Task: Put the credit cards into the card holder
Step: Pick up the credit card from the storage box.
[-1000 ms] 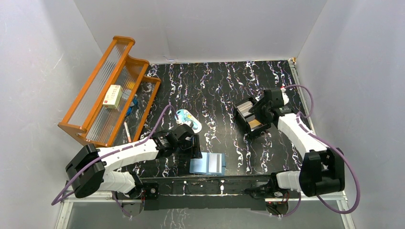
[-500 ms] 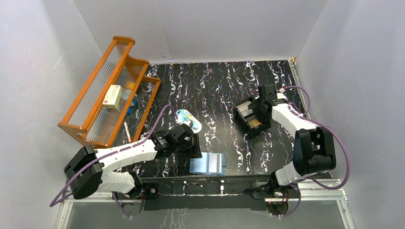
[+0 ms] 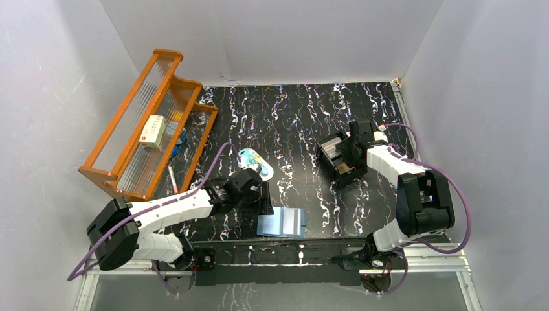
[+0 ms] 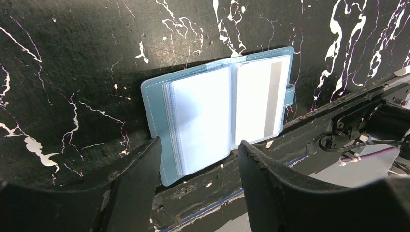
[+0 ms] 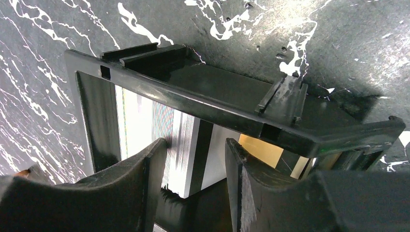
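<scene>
Both grippers stand with their jaws parted, and neither visibly clamps anything. The left gripper hangs low over the far left corner of the card holder, its two dark fingers straddling that edge without clearly touching it. The card holder lies opened flat on the black marbled table, close to the near edge, clear pockets up, a pale grey-striped rectangle showing in its right half. The right gripper is well apart from it, on the far right side, dipped into a black open-topped box. Its fingers sit either side of a pale card with a black stripe, in front of the credit cards, a pale stack standing on edge with an orange-tan card beside it; whether the tips touch them I cannot tell.
</scene>
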### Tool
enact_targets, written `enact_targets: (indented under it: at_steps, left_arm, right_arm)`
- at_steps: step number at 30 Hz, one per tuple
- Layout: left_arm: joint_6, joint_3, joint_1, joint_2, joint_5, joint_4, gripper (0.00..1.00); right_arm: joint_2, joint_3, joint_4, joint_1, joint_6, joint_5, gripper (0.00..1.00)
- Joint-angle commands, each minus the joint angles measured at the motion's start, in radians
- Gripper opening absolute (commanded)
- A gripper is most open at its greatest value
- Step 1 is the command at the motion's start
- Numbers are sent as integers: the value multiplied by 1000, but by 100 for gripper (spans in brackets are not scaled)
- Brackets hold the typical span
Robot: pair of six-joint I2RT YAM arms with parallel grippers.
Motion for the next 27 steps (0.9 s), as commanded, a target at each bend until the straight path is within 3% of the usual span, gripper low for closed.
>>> enact_targets:
  at_steps: [1, 7, 27]
  left_arm:
    - [-5, -3, 5, -26, -12, -21, 58]
    - [-10, -7, 5, -27, -9, -19, 58]
    - [-21, -17, 5, -33, -10, -16, 58]
  right_arm:
    - [-4, -2, 46, 1, 31, 30, 57]
    - [15, -13, 61, 1, 34, 30, 55]
    - [-84, -80, 98, 0, 49, 91, 29]
